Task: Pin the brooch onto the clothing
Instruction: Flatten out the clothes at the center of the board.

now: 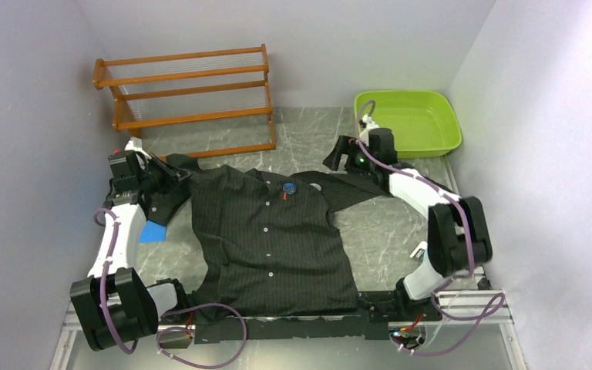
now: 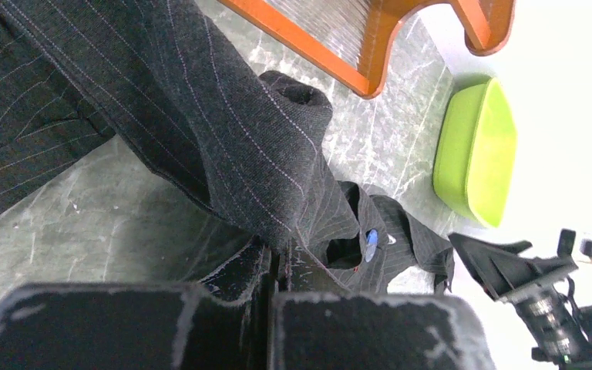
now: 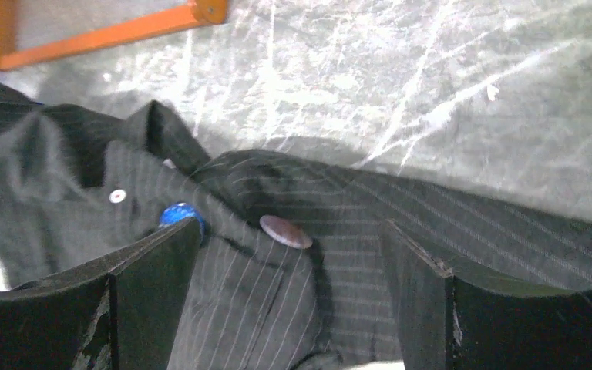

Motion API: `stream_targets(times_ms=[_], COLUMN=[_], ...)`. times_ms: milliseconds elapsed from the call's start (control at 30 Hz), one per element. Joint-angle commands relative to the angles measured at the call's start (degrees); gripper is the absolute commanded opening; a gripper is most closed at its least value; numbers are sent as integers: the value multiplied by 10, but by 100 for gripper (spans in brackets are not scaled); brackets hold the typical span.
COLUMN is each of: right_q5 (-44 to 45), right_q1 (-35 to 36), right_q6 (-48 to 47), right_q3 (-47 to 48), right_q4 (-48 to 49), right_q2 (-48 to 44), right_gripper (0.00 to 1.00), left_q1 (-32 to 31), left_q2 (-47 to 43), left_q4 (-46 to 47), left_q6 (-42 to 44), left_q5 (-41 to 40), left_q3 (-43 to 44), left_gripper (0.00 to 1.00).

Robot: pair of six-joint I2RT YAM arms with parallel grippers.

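The clothing [image 1: 270, 247], a black pinstriped shirt, lies spread face-up on the table with its collar at the far side. The brooch [image 1: 289, 187], a small round blue piece, sits on the shirt's chest just below the collar; it also shows as the blue brooch [image 3: 179, 214] and brooch [image 2: 371, 245]. My left gripper [image 1: 176, 171] is shut on the shirt's left sleeve [image 2: 223, 116], which rises bunched from its tips. My right gripper [image 1: 336, 158] hovers open over the right shoulder cloth [image 3: 447, 223], nothing between its fingers [image 3: 154, 262]. A pale oval disc [image 3: 285, 231] lies on the cloth beside the brooch.
An orange wooden rack [image 1: 189, 96] stands at the back left. A lime green tub [image 1: 412, 119] sits at the back right, close behind the right arm. A blue scrap [image 1: 153, 231] lies on the table by the left arm. Walls close in on both sides.
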Motion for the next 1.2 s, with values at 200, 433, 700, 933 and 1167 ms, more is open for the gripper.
stream_targets(times_ms=[200, 433, 700, 933, 1167], right_q5=[113, 66, -13, -45, -116], right_q1=[83, 88, 89, 56, -4], right_q6=[-162, -202, -248, -252, -151], right_q3=[203, 271, 301, 336, 175], right_q4=[-132, -157, -163, -173, 28], right_q2=[195, 276, 310, 285, 83], right_gripper=[84, 71, 35, 0, 0], left_q1=[4, 4, 3, 3, 3], left_q2=[-23, -14, 7, 13, -4], left_q4=[-3, 0, -4, 1, 22], left_q6=[24, 23, 27, 31, 45], left_q5=[30, 31, 31, 19, 1], left_q3=[-9, -14, 13, 47, 85], left_gripper=[3, 3, 3, 3, 3])
